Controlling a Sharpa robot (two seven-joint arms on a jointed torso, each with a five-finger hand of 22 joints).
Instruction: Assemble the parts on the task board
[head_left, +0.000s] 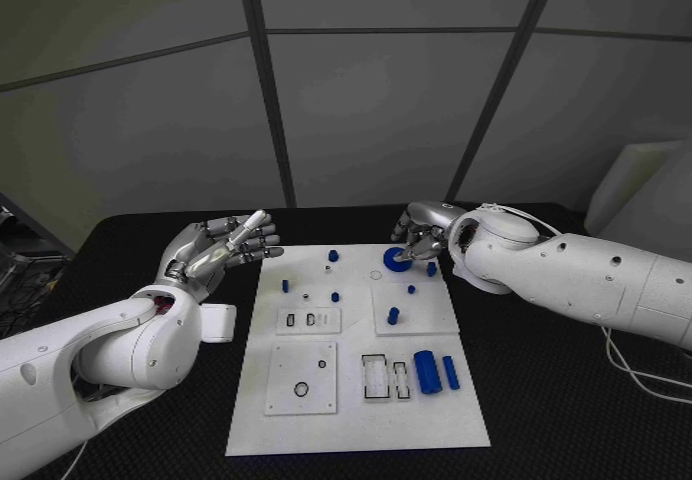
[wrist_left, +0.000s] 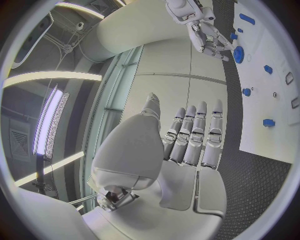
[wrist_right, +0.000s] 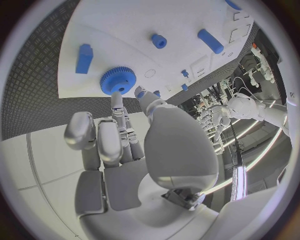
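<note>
Touching blue gear (wrist_right: 117, 80) at fingertips: right robot hand (wrist_right: 122, 135) | left robot hand (head_left: 224, 246) spread, empty

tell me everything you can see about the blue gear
The blue gear is a round, toothed wheel with a raised hub, plastic by its look. It lies flat near the far right corner of the white task board. The right hand reaches down to it; its fingers meet the gear's rim, though a firm grip cannot be confirmed.
</note>
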